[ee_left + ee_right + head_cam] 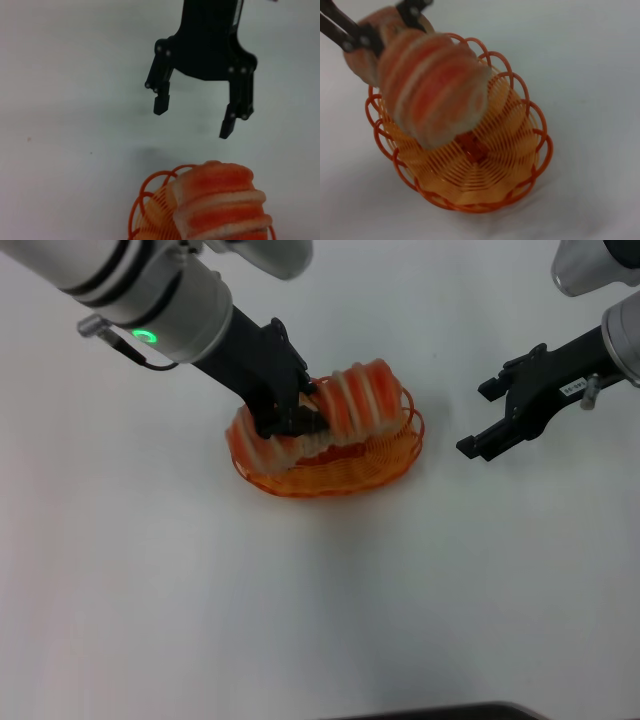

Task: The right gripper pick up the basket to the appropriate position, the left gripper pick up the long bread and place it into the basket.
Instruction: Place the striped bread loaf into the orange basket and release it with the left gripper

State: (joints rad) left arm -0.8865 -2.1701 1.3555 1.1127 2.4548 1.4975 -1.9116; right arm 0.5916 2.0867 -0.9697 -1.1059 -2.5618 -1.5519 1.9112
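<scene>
The left gripper (pixel 293 410) is clenched on the long bread (pixel 345 405), holding it tilted over the basket (pixel 385 462) directly under it. The right gripper (pixel 492 418) hangs released, apart from the basket's far end.

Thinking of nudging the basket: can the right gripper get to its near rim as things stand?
Probably yes. The right gripper hangs open beside the basket with bare table between. The left gripper holds the long bread over the far end.
</scene>
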